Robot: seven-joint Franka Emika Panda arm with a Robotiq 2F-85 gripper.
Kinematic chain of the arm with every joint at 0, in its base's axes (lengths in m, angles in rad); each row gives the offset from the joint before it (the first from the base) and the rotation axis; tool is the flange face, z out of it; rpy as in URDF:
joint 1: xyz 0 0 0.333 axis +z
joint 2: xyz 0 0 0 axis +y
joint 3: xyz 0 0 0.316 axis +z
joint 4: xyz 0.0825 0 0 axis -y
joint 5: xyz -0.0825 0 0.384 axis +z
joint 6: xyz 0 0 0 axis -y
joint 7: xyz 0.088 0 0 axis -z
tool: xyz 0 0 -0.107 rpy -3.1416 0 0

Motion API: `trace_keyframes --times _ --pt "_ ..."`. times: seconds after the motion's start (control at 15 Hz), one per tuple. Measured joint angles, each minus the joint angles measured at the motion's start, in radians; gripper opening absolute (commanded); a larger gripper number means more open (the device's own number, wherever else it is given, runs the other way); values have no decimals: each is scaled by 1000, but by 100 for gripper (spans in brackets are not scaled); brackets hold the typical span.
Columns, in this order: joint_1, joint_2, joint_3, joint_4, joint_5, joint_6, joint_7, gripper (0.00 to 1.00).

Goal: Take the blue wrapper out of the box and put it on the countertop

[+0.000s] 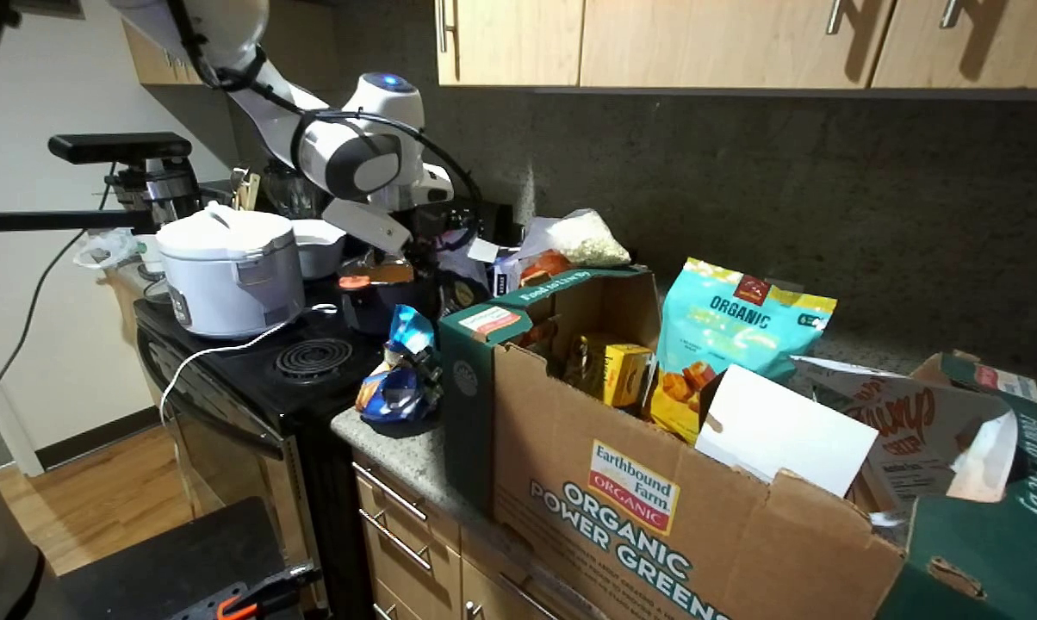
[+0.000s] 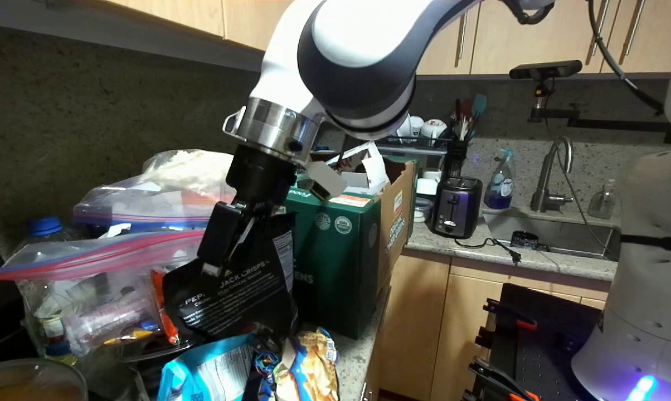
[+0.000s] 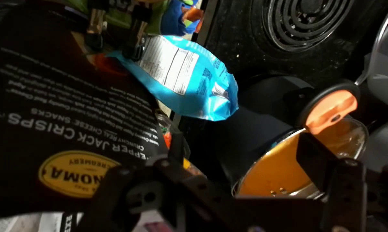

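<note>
Kitchen; dark backsplash (image 1: 742,189), black stove (image 1: 243,375) butting against the speckled grey countertop (image 1: 419,456). Large cardboard box (image 1: 699,491) on the counter, packed with food packages. Gripper (image 3: 242,143) near a black crisps pouch (image 2: 241,289); fingers spread wide, nothing held. Blue wrapper (image 3: 195,83), crumpled, outside the box at the counter's stove end, partly overhanging the edge in wrist view.
</note>
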Motion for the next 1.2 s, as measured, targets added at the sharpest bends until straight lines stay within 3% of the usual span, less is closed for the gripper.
trace_keyframes --times 0.27,0.67,1.0,1.2 --pt "5 -83 -2 6 0 -78 6 100" --pt "19 -167 -24 49 -16 -273 44 100" --pt "26 -197 -27 106 -114 -439 185 100" --pt "28 -206 -26 124 -174 -471 268 100"
